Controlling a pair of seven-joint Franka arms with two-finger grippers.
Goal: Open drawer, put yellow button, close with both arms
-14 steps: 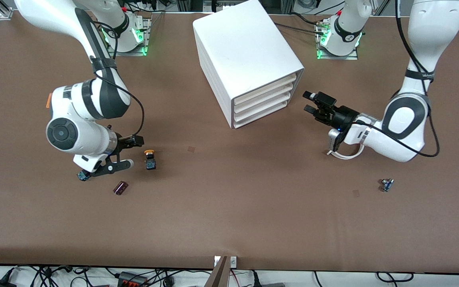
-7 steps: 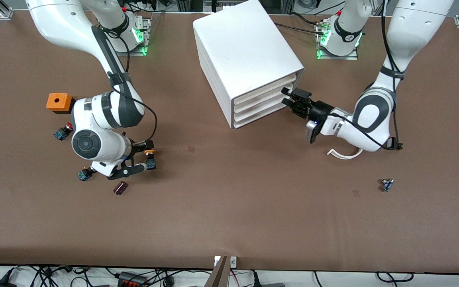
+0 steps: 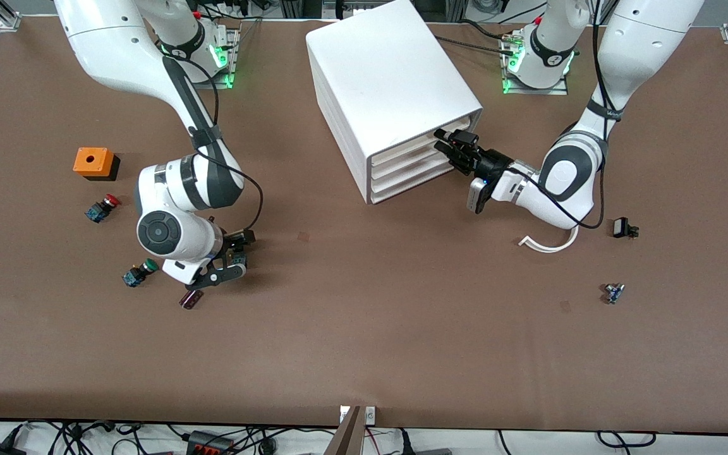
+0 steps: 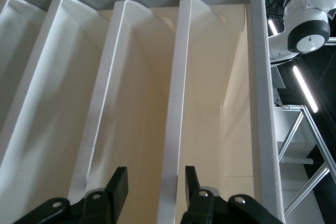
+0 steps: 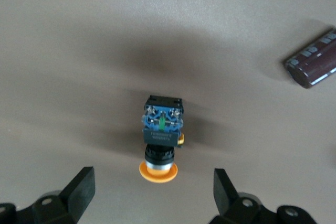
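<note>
Hovering low over the brown matte surface [image 3: 364,328], your right pincer [image 5: 152,190] stands wide, straddling the yellow button [image 5: 161,137], which lies on its side, round cap toward the pincer, untouched, with bare room around it. Your left pincer [image 4: 152,192] sits at the cabinet's [image 3: 389,82] ridged white front, fingers partly closed astride the top drawer's [image 4: 176,103] thin lip.

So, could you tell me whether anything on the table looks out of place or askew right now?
The white cabinet sits skewed, its drawer fronts angled toward the left arm's end. The yellow button lies on its side between the right gripper's open fingers. Nothing is spilled or visibly damaged.
</note>
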